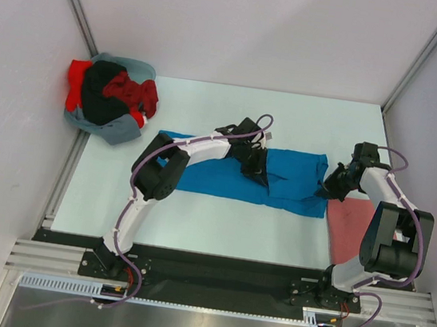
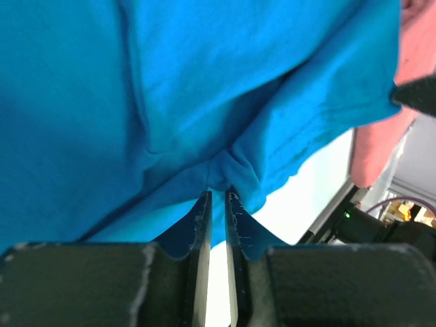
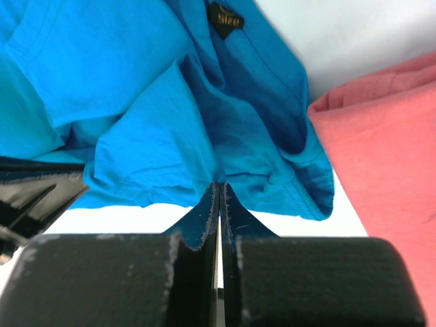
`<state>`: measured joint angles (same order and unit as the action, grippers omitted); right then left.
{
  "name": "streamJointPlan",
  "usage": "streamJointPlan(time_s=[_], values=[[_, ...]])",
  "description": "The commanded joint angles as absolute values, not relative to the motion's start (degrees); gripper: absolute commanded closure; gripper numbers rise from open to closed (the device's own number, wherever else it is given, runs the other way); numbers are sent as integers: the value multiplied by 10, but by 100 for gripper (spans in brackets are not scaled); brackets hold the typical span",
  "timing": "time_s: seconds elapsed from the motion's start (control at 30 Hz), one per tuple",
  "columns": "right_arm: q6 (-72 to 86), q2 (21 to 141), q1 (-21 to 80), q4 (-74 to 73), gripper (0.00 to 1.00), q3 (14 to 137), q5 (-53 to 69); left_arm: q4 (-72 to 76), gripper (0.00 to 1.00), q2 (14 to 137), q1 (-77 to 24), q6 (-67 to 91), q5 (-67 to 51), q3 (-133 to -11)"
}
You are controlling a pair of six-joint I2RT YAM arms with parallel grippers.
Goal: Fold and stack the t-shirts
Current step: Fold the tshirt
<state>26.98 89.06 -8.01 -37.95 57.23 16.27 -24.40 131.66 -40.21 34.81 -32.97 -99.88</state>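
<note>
Fabric of the blue t-shirt (image 1: 292,185) is pinched by the left gripper (image 2: 218,196). Its edge is clamped by the right gripper (image 3: 219,185).

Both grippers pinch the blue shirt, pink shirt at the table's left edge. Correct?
No. The pink shirt lies at the right edge of the table; top external shows it. The left gripper and right gripper do pinch the blue shirt.

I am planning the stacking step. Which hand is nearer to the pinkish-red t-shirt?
Right. The right hand is at the edge of the blue t-shirt, just beside the pinkish-red t-shirt; the left hand is further away, over its middle.
</note>
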Motion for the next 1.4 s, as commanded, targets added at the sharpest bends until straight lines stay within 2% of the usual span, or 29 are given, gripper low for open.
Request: streamJointPlan(time_s=[0.0, 0.23, 0.37, 1.37], values=[[290, 860, -83, -374, 100, 559, 183, -223, 84, 1322, -403, 361, -308, -1021], [287, 858, -83, -367, 100, 555, 176, -231, 91, 1265, -400, 359, -289, -963], [288, 858, -83, -365, 100, 555, 178, -202, 100, 1260, -413, 406, -308, -935], [277, 867, -83, -364, 100, 516, 146, -118, 100, 1317, -392, 511, -261, -956]])
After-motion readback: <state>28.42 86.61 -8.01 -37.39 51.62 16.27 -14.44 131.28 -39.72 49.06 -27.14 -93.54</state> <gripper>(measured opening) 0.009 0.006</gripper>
